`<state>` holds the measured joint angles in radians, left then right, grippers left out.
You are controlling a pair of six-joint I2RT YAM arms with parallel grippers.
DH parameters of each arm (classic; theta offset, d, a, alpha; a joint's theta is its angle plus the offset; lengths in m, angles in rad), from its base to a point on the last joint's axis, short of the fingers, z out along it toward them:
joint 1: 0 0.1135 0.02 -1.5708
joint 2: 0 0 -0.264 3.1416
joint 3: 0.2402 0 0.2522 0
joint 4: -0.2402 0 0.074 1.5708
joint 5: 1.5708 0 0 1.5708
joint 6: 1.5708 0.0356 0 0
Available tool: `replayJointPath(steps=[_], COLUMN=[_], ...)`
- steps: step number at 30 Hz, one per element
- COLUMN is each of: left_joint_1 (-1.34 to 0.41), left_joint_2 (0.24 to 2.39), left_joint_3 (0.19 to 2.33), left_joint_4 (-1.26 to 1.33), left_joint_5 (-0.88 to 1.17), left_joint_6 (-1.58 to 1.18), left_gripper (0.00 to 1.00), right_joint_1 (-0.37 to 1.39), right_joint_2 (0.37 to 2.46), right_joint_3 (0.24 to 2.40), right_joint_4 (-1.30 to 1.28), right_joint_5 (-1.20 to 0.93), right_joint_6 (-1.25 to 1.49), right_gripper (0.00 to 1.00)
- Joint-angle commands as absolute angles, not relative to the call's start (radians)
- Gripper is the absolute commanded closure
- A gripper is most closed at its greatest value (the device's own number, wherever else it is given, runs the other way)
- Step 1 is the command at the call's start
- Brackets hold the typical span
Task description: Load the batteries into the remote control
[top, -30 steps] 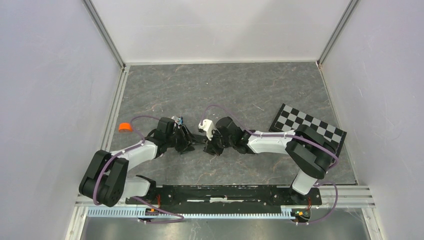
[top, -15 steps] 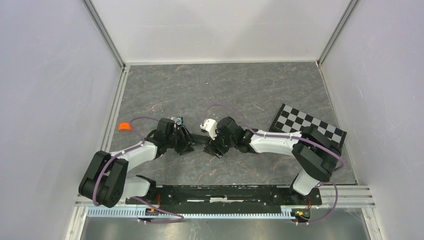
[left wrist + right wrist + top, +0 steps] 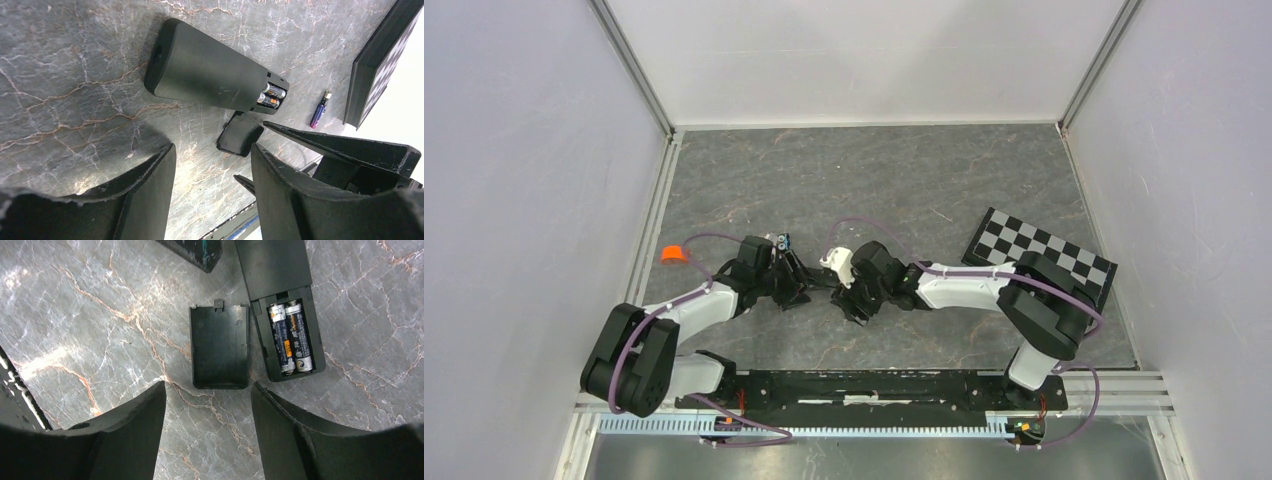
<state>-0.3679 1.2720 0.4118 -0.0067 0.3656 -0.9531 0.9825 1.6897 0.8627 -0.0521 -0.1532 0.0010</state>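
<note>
The left fingers point(image 3: 150, 195) stand moderately apart with nothing between them, low over the marbled surface point(image 3: 65, 100) and just short of the remote control point(image 3: 205, 75). The remote lies back-up, so its battery bay faces the cameras. The left arm's posture reads as standing by rather than gripping. The bay point(image 3: 295, 376) at the remote's end is open and holds two batteries point(image 3: 290, 335) side by side, filling it (labels showing, silvery ends visible). Its cover point(image 3: 220, 347) lies flat on the surface right beside the bay, probably parked there for refitting. The right fingers point(image 3: 125, 435) are spread wide and empty, straddling the cover's near edge from above, seemingly lined up to take it. Farther right a spare bluish-purple cell point(image 3: 320, 107) lies loose on the surface beside the checkerboard point(image 3: 380, 55).
</note>
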Motion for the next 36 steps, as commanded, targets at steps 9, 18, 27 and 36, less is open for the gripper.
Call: replayJointPath(steps=[9, 18, 27, 36], left_joint_1=[-0.364, -0.364, -0.365, -0.364], left_joint_2=[1.268, 1.264, 1.26, 1.251], left_joint_3=[0.446, 0.444, 0.431, 0.403], left_joint_4=[-0.04, -0.028, -0.007, 0.109], left_joint_5=[0.338, 0.35, 0.354, 0.437], left_joint_6=[-0.935, -0.929, -0.938, -0.921], left_gripper=[0.36, 0.34, 0.33, 0.31], right_joint_1=[0.989, 1.026, 1.029, 1.024], right_joint_2=[1.795, 1.78, 1.786, 1.721], right_joint_3=[0.965, 0.935, 0.92, 0.905], right_joint_4=[-0.102, -0.117, -0.128, -0.036], right_joint_5=[-0.107, -0.028, 0.011, -0.074], right_joint_6=[0.078, -0.068, -0.063, -0.038], right_gripper=[0.47, 0.45, 0.63, 0.63])
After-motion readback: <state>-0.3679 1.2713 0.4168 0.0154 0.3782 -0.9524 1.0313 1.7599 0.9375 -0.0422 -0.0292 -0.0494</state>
